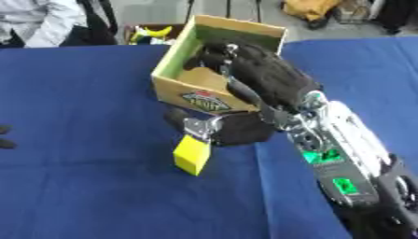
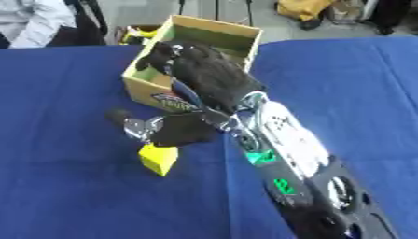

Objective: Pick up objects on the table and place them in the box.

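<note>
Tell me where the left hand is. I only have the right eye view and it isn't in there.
Observer: The left hand shows only in the left eye view, at the picture's left edge over the blue table, well apart from the yellow block.
Operator: And the label on the box front? The arm covers part of it for me.
Observer: In the left eye view the label on the box shows whole, left of the right hand, which is held in the air in front of the box. I cannot read the print.
</note>
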`<state>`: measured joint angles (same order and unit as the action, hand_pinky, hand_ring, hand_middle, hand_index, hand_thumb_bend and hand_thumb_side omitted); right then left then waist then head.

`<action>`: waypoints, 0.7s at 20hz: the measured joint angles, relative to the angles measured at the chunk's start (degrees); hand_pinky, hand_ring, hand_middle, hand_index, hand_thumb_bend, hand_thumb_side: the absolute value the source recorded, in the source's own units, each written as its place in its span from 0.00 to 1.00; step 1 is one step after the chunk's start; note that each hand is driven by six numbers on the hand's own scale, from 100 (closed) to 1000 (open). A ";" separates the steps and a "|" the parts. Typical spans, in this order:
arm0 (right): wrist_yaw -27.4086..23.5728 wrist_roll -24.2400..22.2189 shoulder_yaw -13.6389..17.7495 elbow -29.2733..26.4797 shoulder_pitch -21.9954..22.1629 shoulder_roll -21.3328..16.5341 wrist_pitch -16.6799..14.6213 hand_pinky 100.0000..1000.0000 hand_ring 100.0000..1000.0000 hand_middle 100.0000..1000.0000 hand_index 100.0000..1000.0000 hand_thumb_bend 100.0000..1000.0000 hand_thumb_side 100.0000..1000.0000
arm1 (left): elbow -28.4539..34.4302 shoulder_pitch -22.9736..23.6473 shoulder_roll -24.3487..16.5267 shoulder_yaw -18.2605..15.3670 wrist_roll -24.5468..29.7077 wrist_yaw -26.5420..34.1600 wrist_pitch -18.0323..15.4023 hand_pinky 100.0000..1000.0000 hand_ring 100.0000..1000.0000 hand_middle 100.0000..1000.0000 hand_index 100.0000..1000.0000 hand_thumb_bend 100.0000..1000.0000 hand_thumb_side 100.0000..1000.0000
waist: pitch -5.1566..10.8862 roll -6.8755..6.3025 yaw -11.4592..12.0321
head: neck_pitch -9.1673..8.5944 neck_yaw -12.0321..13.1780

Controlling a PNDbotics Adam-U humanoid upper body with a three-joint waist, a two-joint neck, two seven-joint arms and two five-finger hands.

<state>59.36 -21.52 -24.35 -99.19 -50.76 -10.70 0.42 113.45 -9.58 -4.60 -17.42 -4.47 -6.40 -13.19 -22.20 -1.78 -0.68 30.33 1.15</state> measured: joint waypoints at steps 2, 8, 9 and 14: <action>0.76 -0.27 -0.13 0.12 0.41 0.27 0.40 0.76 0.88 0.71 0.83 0.47 1.00 | 0.00 0.00 -0.01 0.08 0.00 0.04 0.00 0.42 0.55 0.59 0.91 0.06 0.96 | 0.01 0.04 -0.07 | -0.14 -0.01; 2.27 -2.01 -1.17 0.67 1.66 0.34 1.94 0.79 0.97 0.72 0.85 0.52 1.00 | 0.00 0.00 -0.35 0.24 0.01 0.07 0.01 0.42 0.55 0.59 0.91 0.06 0.96 | 0.15 0.13 -0.23 | -0.22 -0.02; 2.25 -2.89 -1.44 0.93 1.91 0.34 2.12 0.79 1.00 0.73 0.85 0.55 1.00 | 0.00 0.00 -0.45 0.24 0.01 0.07 0.01 0.42 0.55 0.59 0.91 0.06 0.96 | 0.16 0.14 -0.23 | -0.23 -0.03; -0.73 -9.29 -2.17 2.76 2.43 0.36 4.31 0.82 1.00 0.71 0.85 0.57 0.84 | 0.00 0.00 -0.45 0.24 0.01 0.08 0.01 0.42 0.55 0.59 0.91 0.06 0.96 | 0.17 0.21 -0.39 | -0.23 -0.06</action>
<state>58.63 -30.81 -26.52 -96.43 -48.32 -10.34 4.73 113.45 -9.58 -5.05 -17.18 -4.46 -6.32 -13.17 -22.03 -1.58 -1.08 30.10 1.09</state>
